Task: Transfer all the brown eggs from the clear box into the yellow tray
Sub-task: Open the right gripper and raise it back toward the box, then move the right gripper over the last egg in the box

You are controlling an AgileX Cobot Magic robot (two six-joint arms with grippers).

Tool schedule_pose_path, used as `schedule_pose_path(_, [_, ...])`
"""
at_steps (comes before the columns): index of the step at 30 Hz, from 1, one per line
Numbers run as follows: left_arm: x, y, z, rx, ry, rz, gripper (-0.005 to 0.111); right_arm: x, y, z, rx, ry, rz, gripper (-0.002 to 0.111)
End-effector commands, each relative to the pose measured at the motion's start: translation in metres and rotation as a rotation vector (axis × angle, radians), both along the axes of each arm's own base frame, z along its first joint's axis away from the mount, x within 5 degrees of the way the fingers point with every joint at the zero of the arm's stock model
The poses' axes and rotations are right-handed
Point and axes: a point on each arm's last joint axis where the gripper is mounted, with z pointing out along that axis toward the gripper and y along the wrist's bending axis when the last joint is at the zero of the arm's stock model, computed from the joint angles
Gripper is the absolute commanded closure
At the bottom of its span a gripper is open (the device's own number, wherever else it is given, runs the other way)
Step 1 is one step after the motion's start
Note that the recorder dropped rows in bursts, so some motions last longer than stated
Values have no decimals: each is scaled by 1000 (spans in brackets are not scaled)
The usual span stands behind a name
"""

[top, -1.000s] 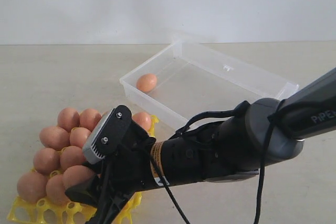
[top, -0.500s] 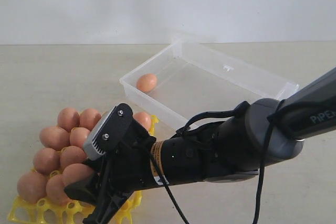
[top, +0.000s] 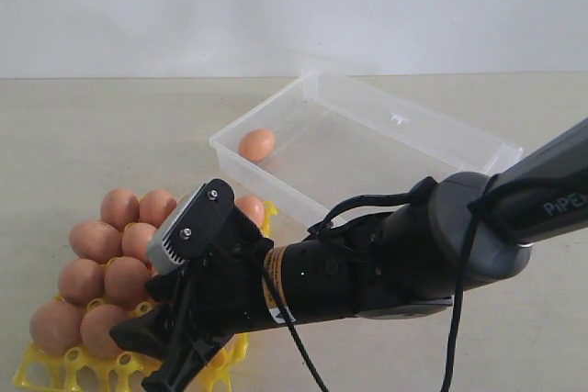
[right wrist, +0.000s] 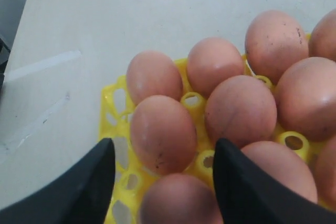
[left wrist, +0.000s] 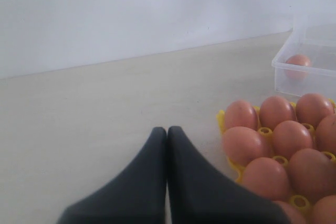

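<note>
**A:** How did the right arm stand?

**B:** It stretched low across the exterior view, from 3 o'clock towards 8 o'clock. The right gripper hung over the bright yellow plastic egg tray. Its fingers were spread wide, with one seated egg between them, and I saw no grip on it.

**A:** And the left gripper?

**B:** It was pressed shut and empty above the beige table, beside the tray.

**A:** Where were the smooth oval brown eggs?

**B:** Nearly all sat in the tray. A single egg lay in the shallow clear plastic box, at 1 o'clock from the tray. The arm covered the tray's side at 4 o'clock.
</note>
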Motion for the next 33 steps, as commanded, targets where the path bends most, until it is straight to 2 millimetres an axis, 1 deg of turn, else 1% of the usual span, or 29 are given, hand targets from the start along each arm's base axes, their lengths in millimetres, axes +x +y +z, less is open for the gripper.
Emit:
schedule_pose_path(1, [0, 0, 0, 0, -11, -6, 111, -1, 0, 15, 46, 32, -17, 60])
schedule_pose_path(2, [0, 0, 0, 0, -11, -6, 111, -2, -1, 29, 74, 14, -20, 67])
schedule_pose_path(3, [0, 0, 0, 0, -11, -6, 111, -3, -3, 45, 100, -18, -24, 77])
schedule_pose_path(5, [0, 0, 0, 0, -11, -6, 111, -3, -12, 83, 123, -128, -66, 107])
schedule_pose_path(7, [0, 0, 0, 0, -11, -6, 111, 1, -22, 105, 77, -227, -141, 108])
schedule_pose_path(8, [0, 0, 0, 0, -11, -6, 111, 5, -26, 113, 38, -256, -196, 108])
schedule_pose_path(10, [0, 0, 0, 0, -11, -6, 111, 19, -40, 125, -118, -288, -331, 108])
schedule_pose_path(11, [0, 0, 0, 0, -11, -6, 111, 27, -48, 127, -207, -278, -394, 108])
schedule_pose_path(13, [0, 0, 0, 0, -11, -6, 111, 53, -67, 134, -344, -208, -562, 108])
schedule_pose_path(15, [0, 0, 0, 0, -11, -6, 111, 82, -88, 141, -411, -150, -708, 108])
schedule_pose_path(17, [0, 0, 0, 0, -11, -6, 111, 110, -104, 148, -420, -115, -804, 108])
schedule_pose_path(19, [0, 0, 0, 0, -11, -6, 111, 137, -118, 146, -430, -80, -846, 108])
schedule_pose_path(21, [0, 0, 0, 0, -11, -6, 111, 156, -126, 135, -469, -26, -832, 108])
schedule_pose_path(23, [0, 0, 0, 0, -11, -6, 111, 171, -135, 119, -517, 40, -760, 108])
schedule_pose_path(24, [0, 0, 0, 0, -11, -6, 111, 177, -136, 109, -552, 59, -673, 108])
schedule_pose_path(26, [0, 0, 0, 0, -11, -6, 111, 185, -138, 90, -614, 44, -432, 108])
schedule_pose_path(28, [0, 0, 0, 0, -11, -6, 111, 189, -139, 71, -644, -60, -122, 108])
schedule_pose_path(29, [0, 0, 0, 0, -11, -6, 111, 193, -139, 64, -638, -114, -43, 108])
schedule_pose_path(30, [0, 0, 0, 0, -11, -6, 111, 199, -138, 58, -631, -156, -37, 108])
schedule_pose_path(33, [0, 0, 0, 0, -11, -6, 111, 218, -139, 47, -606, -213, -181, 108])
